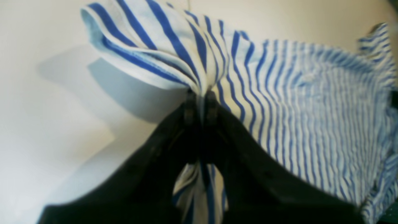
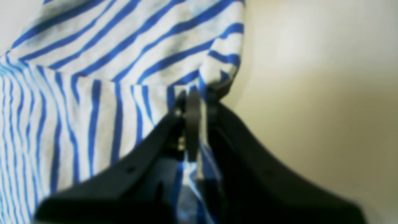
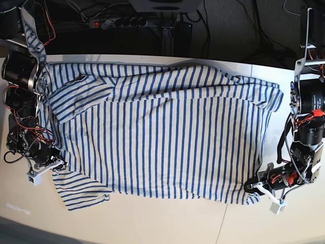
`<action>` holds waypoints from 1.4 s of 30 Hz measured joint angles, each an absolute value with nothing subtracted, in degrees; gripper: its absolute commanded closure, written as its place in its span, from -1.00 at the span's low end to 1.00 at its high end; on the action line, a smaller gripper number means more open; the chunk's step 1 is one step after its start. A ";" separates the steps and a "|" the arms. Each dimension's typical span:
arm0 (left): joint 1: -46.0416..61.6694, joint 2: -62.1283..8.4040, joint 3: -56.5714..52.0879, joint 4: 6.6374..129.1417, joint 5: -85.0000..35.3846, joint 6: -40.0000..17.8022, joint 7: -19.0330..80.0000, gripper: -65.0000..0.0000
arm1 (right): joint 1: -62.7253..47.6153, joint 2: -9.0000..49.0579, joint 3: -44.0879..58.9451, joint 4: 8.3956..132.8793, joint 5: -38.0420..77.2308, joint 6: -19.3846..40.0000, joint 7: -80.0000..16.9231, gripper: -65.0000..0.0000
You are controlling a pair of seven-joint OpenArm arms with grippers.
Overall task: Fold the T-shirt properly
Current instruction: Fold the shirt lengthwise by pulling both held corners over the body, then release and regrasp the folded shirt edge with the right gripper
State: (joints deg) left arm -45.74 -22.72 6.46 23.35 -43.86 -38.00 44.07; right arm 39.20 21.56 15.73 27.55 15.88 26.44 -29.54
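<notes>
In the base view the T-shirt (image 3: 162,137) lies spread across the table (image 3: 152,223), its long axis running left to right. At the lower left edge the right gripper (image 3: 57,163) is pinched closed on the cloth; at the lower right the left gripper (image 3: 250,187) is likewise clamped on the corner. The cloth stretches between them, so both are equally near it.

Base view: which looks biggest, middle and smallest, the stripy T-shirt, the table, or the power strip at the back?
1. table
2. T-shirt
3. power strip; it sits farther back, so its real size is unsure.
</notes>
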 measured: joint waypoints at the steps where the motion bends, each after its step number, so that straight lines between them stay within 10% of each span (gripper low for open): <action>1: -45.76 -23.09 6.46 23.35 -46.50 -38.00 46.00 1.00 | 39.16 21.58 15.73 27.86 17.41 26.48 -30.63 1.00; 13: -45.15 -26.61 6.68 23.38 -83.22 -38.59 81.01 1.00 | 30.65 27.42 15.00 42.35 35.44 27.22 -42.06 1.00; 40: -31.29 -32.84 6.70 38.52 -83.61 -38.63 80.60 1.00 | 12.62 35.51 14.81 54.96 44.75 27.73 -45.06 1.00; 42: -31.51 -32.86 6.70 38.52 -83.66 -38.63 80.58 1.00 | 12.47 35.46 14.81 54.96 43.44 27.73 -44.80 0.44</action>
